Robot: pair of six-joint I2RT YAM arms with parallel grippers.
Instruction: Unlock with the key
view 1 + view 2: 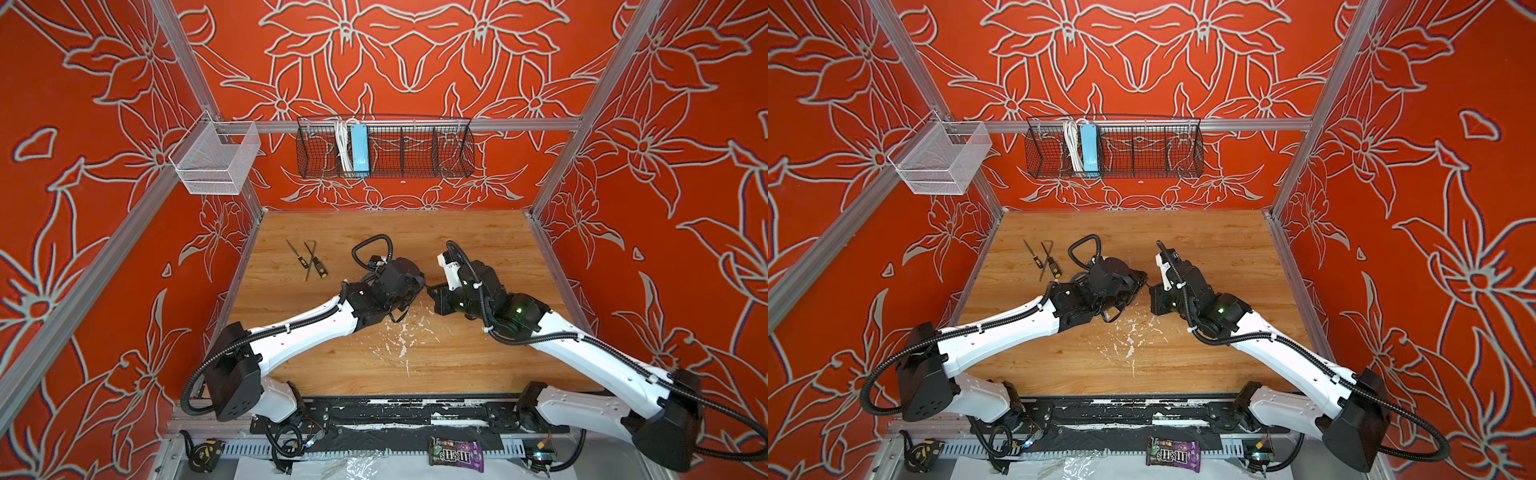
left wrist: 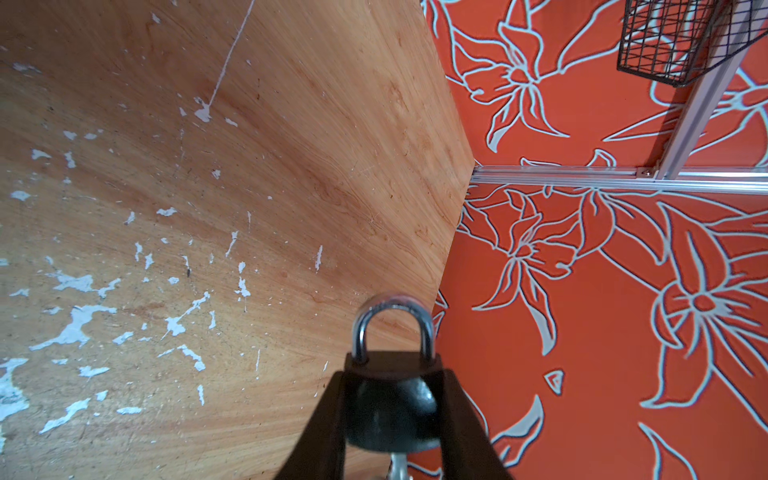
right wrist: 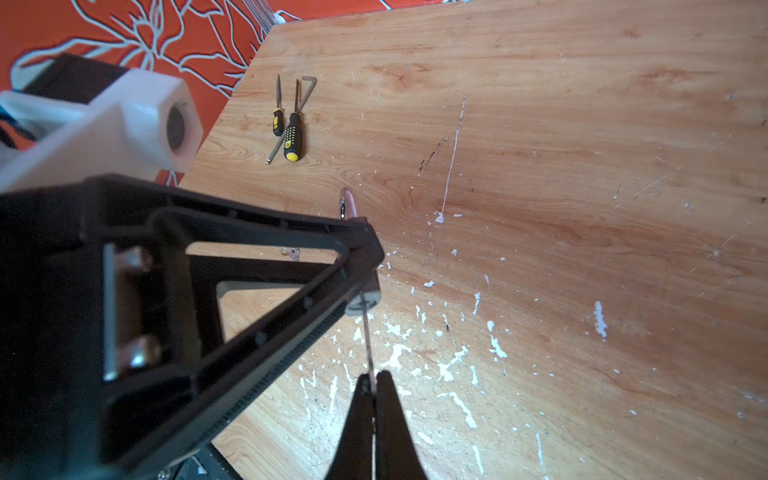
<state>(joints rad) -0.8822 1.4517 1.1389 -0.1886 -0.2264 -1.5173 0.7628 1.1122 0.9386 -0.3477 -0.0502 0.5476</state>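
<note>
Front edge: purple candy bag lying off the scuffed wooden tabletop.

Mid-table, both claws meet tip to tip, raised off the wood. Left claw clenched around a black round-bodied padlock, its silver shackle sticking out past the fingertips. Right claw pinched tight on a thin silver key. The key's tip meets the padlock's grey underside; how deep it sits, cannot tell.

Further back, left side: two yellow-and-black screwdrivers and a bent metal hex key, lying together.

Back wall: black wire basket holding a blue power strip. White mesh basket at the left corner.
</note>
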